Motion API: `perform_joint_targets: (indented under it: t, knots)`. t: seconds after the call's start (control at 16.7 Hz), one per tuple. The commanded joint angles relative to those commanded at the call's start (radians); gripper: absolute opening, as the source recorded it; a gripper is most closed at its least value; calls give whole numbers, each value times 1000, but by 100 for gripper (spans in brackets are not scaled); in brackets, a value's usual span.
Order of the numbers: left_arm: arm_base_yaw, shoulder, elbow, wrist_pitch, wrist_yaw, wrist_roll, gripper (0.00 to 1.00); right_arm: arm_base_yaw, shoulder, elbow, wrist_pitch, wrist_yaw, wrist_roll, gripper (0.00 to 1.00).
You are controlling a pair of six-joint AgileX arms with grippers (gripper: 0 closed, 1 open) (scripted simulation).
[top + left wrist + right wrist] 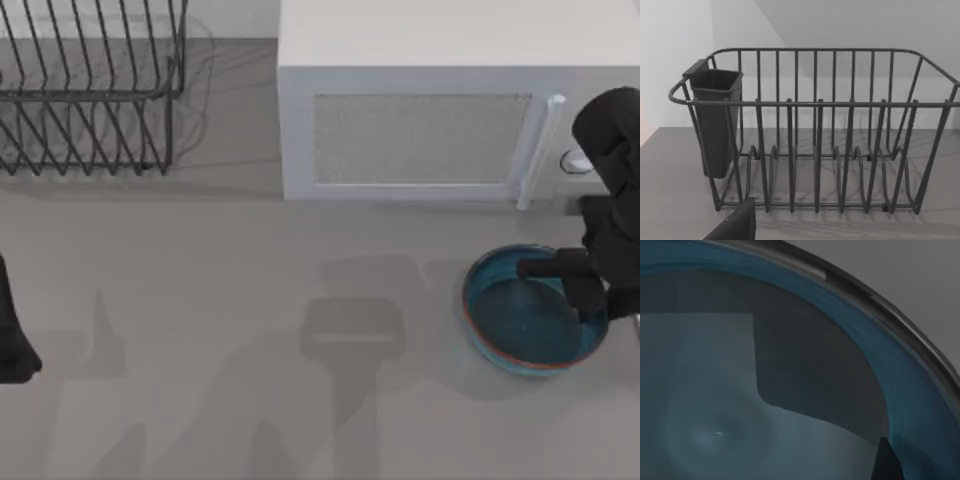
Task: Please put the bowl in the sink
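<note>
The blue bowl (520,325) sat near the worktop's (200,300) right edge, just in front of the microwave (420,130). The right gripper (580,285) reached down at the bowl's right rim; whether it had clenched could not be told. The grasping step seemed in hand; next called for a firm rim hold, then a lift, while the left gripper (15,345) waited at the left edge, facing the dish rack (815,140).

Surface: our plain grey table (220,300).
11 o'clock: dark wire dish rack (90,90).
1 o'clock: boxy white microwave (440,100).
4 o'clock: glossy blue bowl (520,320).
</note>
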Motion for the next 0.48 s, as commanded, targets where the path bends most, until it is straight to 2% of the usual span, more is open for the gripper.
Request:
perform_joint_targets:
  t: [0.24,0.48]
  knots:
    - [0,0,0,0,0,0,100,-49,-40,26,-71,-11,12,0]
    - [0,0,0,0,0,0,100,-87,-92,145,-283,-8,8,0]
